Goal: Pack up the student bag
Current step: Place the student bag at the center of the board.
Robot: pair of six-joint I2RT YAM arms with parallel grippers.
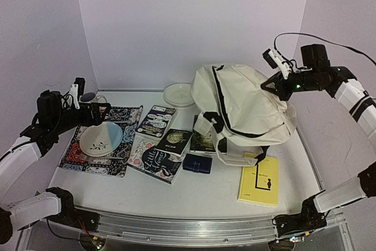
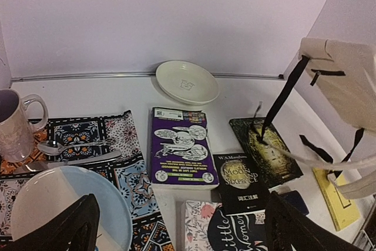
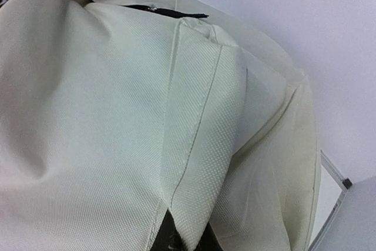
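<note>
Near the front edge of the bench (image 1: 176, 195), on the right, lies a yellow book (image 1: 259, 181). Behind it the student bag (image 1: 241, 110) slumps across the right half. The left pincer (image 1: 101, 111) hangs spread wide over a plate (image 1: 100, 139) by the left edge. The right pincer (image 1: 281, 86) is clamped on the bag's upper fabric.

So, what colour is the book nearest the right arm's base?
Yellow; the thin yellow book shows best in top external.

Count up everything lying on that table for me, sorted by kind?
Books: 5
Small navy notebook or case: 1
Plates: 2
Mug: 1
Cutlery pieces: 3
Placemat: 1
Bag: 1
Total: 14
</note>
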